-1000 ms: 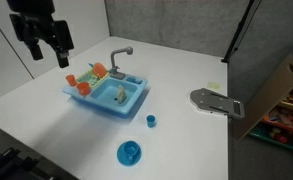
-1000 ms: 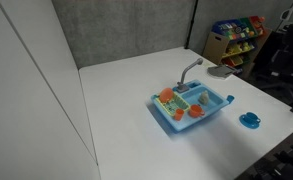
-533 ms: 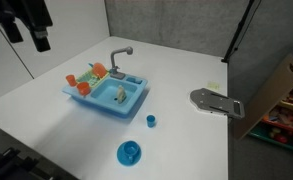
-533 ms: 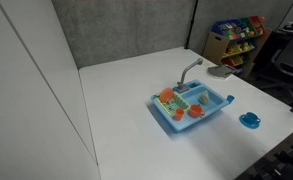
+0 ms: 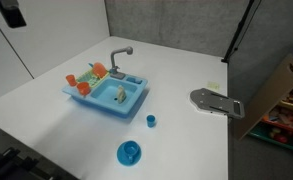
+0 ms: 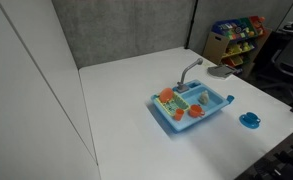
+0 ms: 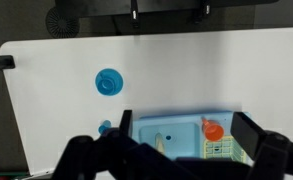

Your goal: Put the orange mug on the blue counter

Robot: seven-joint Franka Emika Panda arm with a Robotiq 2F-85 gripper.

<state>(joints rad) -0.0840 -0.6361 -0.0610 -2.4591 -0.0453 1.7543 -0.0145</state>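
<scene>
Inside the blue sink (image 7: 181, 124) sits a pale cream object (image 7: 214, 129).

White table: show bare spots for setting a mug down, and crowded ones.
Widest bare stretch: white table between the blue plastic toy sink and the white side wall. Also free: between sink and grey flat object. Crowded: the sink's rack of orange pieces; around the small blue cup and round blue dish.

Black, angular two-fingered pincer (image 7: 181, 135)
</scene>
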